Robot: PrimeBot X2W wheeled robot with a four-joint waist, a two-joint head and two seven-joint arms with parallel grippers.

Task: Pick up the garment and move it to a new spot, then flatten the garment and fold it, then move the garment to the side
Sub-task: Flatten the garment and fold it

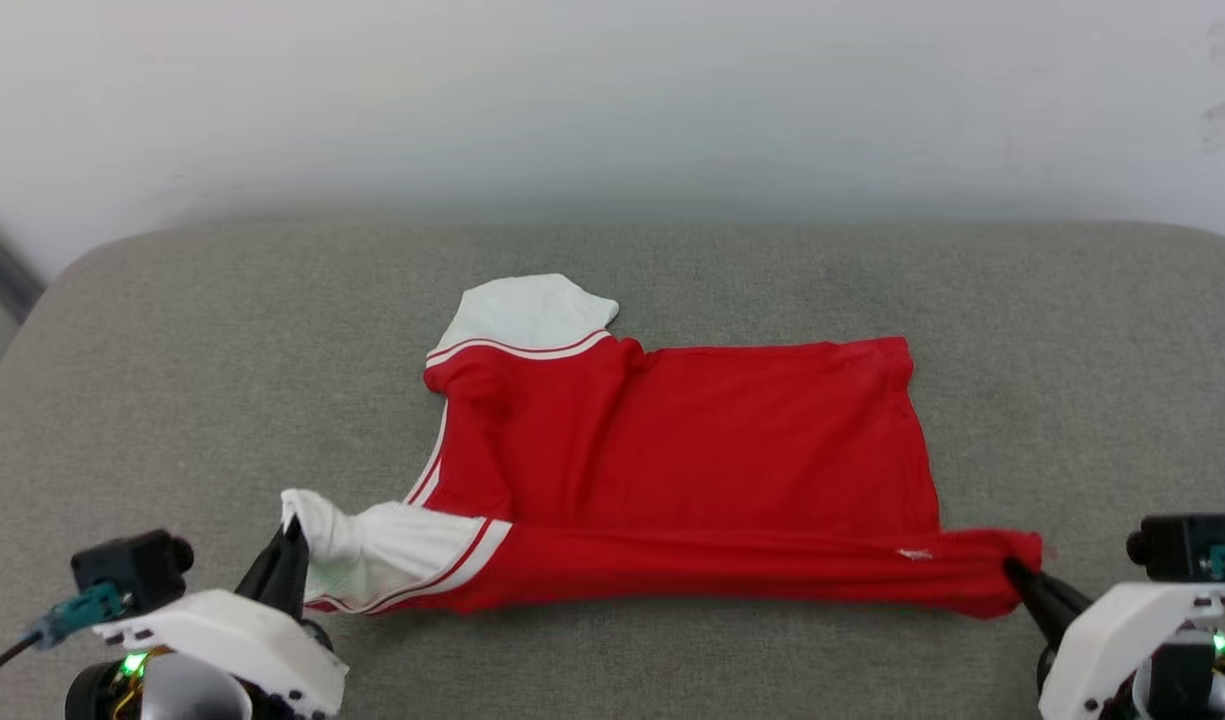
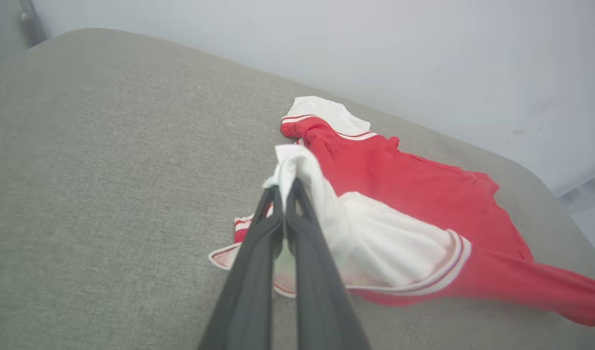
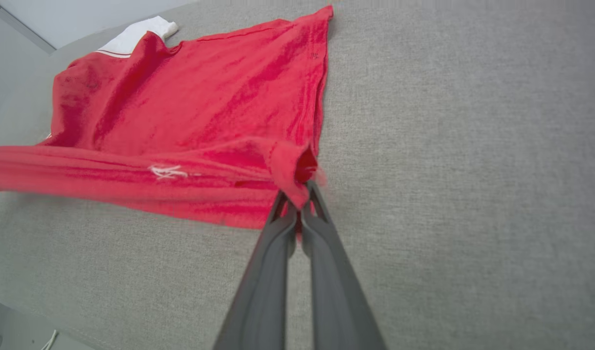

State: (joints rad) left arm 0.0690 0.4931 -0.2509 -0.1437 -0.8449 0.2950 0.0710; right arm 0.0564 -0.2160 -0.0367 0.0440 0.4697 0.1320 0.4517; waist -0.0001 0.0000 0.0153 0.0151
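1. Across the middle of the grey padded surface (image 1: 172, 400) lies the garment (image 1: 732, 450), its red body spread flat and its near edge raised and stretched taut between the two grippers
2. The left gripper (image 1: 290, 535) is clenched on the cuff of the near white sleeve (image 1: 402, 545), and the right gripper (image 1: 1017, 572) is clenched on the near hem corner. Both pinches look slight, with only a tuck of cloth between the fingers
3. The fabric looks thin, soft and light. It bunches into a rope along the held edge and will not keep a shape by itself, so a sharp tug could slip it out of so small a pinch
4. The best holds are probably the seamed places, where the layers are thicker: the striped sleeve trim, the hem corners and the shoulders
5. The surface is woven upholstery with rounded corners, likely grippy enough to drag and rumple the cloth as it slides. A plain pale wall (image 1: 612, 100) stands behind it
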